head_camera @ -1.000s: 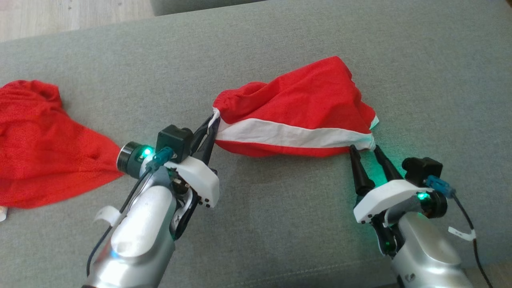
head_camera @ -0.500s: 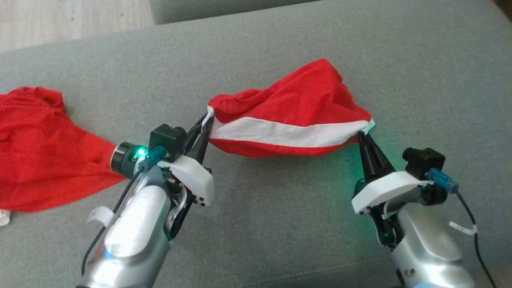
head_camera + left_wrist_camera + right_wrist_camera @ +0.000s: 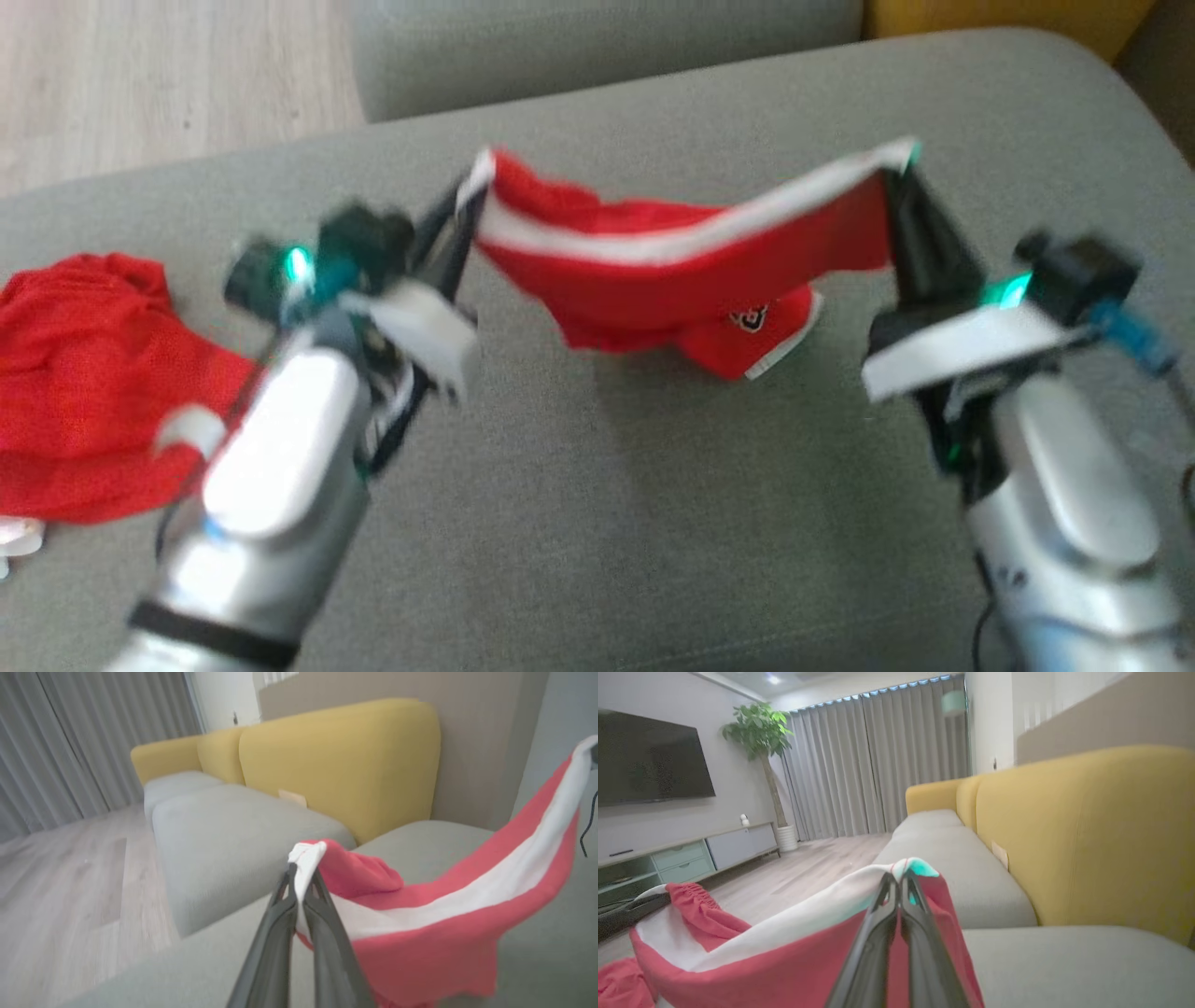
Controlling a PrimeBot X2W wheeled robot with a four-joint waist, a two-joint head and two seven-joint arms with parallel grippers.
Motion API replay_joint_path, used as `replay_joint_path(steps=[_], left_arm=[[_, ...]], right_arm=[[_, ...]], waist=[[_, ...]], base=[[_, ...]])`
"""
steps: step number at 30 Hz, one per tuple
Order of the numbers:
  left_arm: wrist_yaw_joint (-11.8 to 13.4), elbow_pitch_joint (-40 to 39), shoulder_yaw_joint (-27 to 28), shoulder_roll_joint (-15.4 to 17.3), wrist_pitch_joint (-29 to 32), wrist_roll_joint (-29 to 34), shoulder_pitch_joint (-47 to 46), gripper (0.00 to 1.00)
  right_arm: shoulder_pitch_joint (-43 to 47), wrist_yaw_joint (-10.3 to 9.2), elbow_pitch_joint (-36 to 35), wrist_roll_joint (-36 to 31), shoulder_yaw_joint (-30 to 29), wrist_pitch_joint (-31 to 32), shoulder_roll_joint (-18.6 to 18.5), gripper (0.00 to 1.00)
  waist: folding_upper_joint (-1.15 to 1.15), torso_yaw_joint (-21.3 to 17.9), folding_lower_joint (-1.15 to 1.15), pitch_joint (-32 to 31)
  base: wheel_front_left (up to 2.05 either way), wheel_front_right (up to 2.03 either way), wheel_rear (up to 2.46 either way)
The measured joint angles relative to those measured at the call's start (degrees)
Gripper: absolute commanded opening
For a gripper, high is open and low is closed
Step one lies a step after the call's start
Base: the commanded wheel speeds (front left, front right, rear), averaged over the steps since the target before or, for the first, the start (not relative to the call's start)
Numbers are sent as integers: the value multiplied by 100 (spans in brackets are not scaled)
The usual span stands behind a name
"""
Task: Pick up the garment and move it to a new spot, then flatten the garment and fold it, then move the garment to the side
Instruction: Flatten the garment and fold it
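In the blurred head view, the red garment (image 3: 653,280) with a white stripe hangs strung between the left jaws and the right jaws, each pinching one top corner. It sags in the middle, and its lower hem droops below both toward the grey sofa seat (image 3: 653,523). I can't tell whether it touches. Well apart on the outer side of the left jaws, a second red cloth (image 3: 84,392) lies on the seat.

The left wrist view gives the close look. The left fingers (image 3: 275,933) are pressed nearly together, with a white corner of the garment bunched between their tips and poking out above. The cloth runs off to their right. Beyond stand a yellow backrest (image 3: 341,765) and a wooden floor (image 3: 60,882).

In the right wrist view, the right fingers (image 3: 873,952) are closed tight on the other white corner, and the garment swoops away to their left. This view adds a television (image 3: 649,760), a potted plant (image 3: 761,728) and grey curtains (image 3: 878,760).
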Motion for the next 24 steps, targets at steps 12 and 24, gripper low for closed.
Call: replay_joint_path(steps=[12,24], left_arm=[[-97,-159,292,122,196,-147,-1190,0],[58,-591,410,112,606,-594,-989,0]], right_arm=[[-884,0,-912,37,-330,873,-160,0],[-452,0,-1571,-165,-679,1325,32,0]], waist=[[0,103,0,-511],[0,187,0,-608]], base=[[0,0,0],[0,0,0]])
